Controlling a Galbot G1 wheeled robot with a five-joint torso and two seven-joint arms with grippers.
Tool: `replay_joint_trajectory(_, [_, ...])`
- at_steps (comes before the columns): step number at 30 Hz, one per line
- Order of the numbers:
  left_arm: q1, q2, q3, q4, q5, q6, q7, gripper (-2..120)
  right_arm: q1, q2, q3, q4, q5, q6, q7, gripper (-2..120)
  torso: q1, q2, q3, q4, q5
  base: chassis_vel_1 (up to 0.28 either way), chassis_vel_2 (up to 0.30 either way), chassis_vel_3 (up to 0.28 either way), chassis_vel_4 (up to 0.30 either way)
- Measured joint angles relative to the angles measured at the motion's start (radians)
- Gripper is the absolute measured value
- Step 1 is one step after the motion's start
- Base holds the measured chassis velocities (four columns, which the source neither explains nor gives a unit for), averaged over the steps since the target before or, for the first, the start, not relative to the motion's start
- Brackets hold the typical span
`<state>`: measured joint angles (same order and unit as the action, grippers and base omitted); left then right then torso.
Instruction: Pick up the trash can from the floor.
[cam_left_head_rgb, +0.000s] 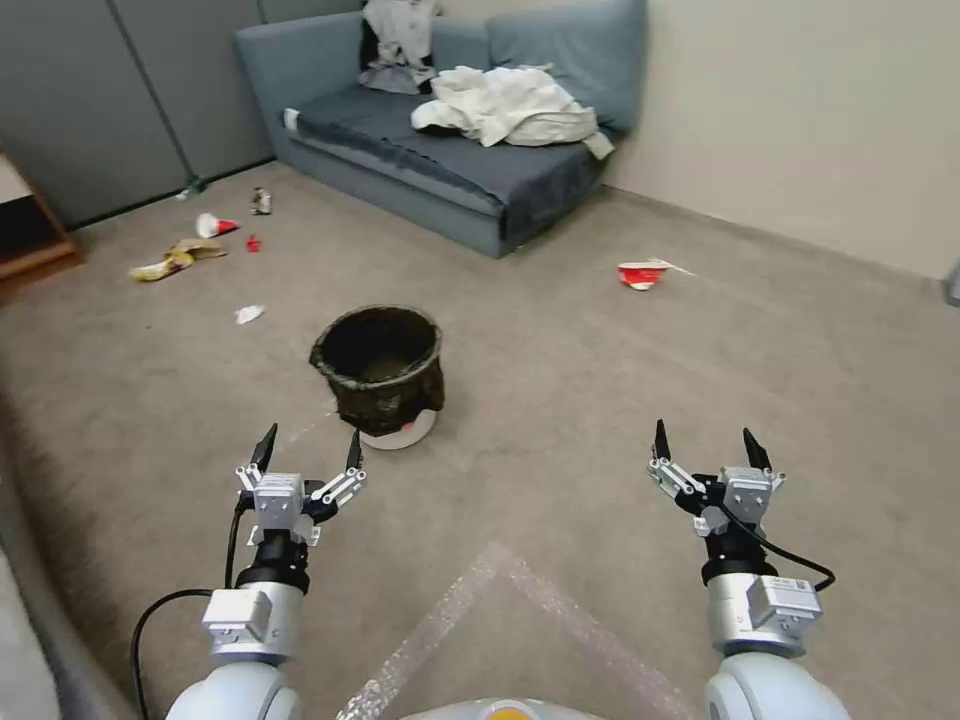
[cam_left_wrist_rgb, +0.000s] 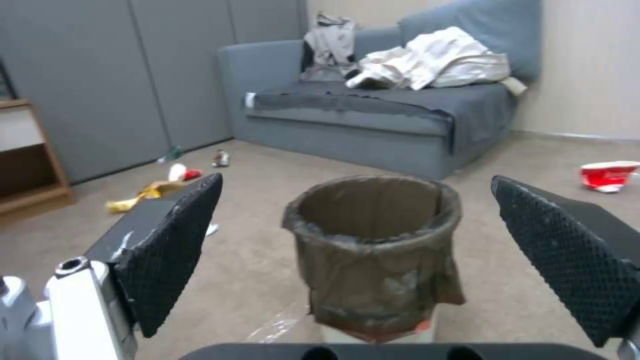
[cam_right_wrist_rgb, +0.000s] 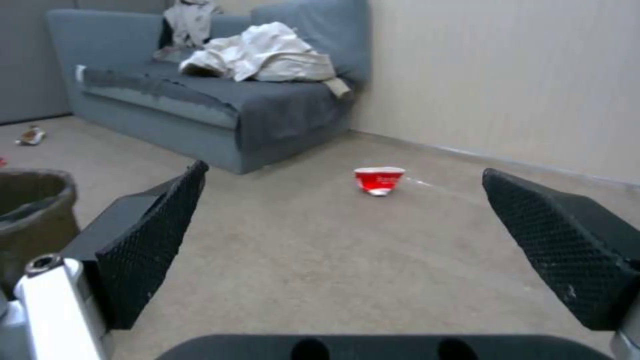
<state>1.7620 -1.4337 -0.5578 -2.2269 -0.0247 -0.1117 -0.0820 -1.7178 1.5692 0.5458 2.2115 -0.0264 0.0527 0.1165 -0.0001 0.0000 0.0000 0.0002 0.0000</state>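
Standing upright on the floor (cam_left_head_rgb: 560, 420), the trash can (cam_left_head_rgb: 380, 375), just ahead of the wide-open, empty left gripper (cam_left_head_rgb: 308, 450). Right gripper (cam_left_head_rgb: 705, 445) wide open too, empty, well apart. Could tip if bumped; thin bag may slip.

Crinkled plastic bag on trash can (cam_left_head_rgb: 380, 368), matt short-pile carpet floor (cam_left_head_rgb: 560, 420)

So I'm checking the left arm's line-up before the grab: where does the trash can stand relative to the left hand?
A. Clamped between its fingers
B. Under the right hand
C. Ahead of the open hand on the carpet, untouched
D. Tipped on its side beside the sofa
C: the trash can stands upright on the floor ahead of the left hand, whose fingers are spread with clear carpet between them and the bin.
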Motion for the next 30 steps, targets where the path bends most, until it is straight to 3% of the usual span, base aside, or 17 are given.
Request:
replay_joint_trajectory(14, [-0.005,-0.001,-0.004,0.005,0.006,-0.018,-0.014,100,0.002,-0.001,0.004,-0.001,-0.002,-0.03,-0.004,100,0.0,0.0,0.0,-0.0002,0.0,0.005,0.003,0.002,0.003])
replay_joint_trajectory(30, [-0.01,-0.002,-0.008,0.003,0.023,0.016,-0.021,100,0.002,0.0,0.007,-0.003,-0.006,-0.043,-0.001,100,0.0,0.0,0.0,-0.0002,0.0,0.0,0.0,0.0,0.0])
